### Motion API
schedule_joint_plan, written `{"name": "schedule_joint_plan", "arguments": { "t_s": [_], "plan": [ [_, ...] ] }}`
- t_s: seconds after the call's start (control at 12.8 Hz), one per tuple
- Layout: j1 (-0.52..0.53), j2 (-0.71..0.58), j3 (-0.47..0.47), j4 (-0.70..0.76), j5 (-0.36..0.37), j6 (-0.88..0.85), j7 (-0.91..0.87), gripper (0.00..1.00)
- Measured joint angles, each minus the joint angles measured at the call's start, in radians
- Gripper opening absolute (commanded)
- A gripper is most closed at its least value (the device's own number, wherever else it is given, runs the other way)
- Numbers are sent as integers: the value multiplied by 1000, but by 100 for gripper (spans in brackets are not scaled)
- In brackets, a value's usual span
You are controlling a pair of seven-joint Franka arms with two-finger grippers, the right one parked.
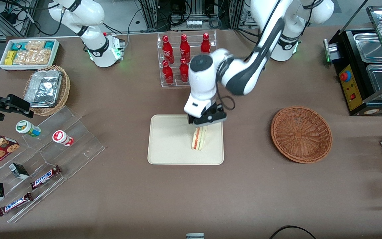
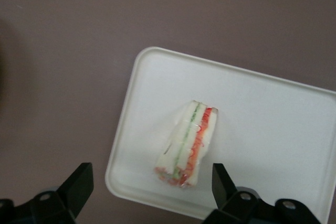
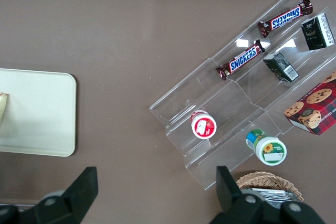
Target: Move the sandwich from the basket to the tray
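Observation:
The sandwich (image 1: 199, 138), a white bread wedge with red and green filling, lies on the cream tray (image 1: 167, 142) near its edge toward the working arm's end. My left gripper (image 1: 206, 121) hangs high above the sandwich, open and empty. In the left wrist view the sandwich (image 2: 188, 144) lies on the tray (image 2: 262, 114) below the gripper (image 2: 152, 184), with the black fingertips (image 2: 79, 182) spread wide apart on either side of it. The reddish-brown wicker basket (image 1: 301, 133) stands empty, toward the working arm's end of the table.
A clear rack of red bottles (image 1: 184, 54) stands farther from the front camera than the tray. A clear stepped display (image 1: 45, 156) with snack bars and cups, a tan basket of foil containers (image 1: 46, 89) and a white snack bin (image 1: 28, 53) lie toward the parked arm's end.

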Motion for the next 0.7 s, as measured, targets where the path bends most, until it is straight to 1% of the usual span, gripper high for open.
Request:
{"name": "schedule_joint_plan", "arguments": {
  "t_s": [0.31,0.47,0.7],
  "plan": [
    [88,-192,4,-1,-79,-181,148,100],
    [135,-262,6,-2,-90,-258,192,100],
    [211,-334,9,-4,-96,-353,282,100]
  ]
}}
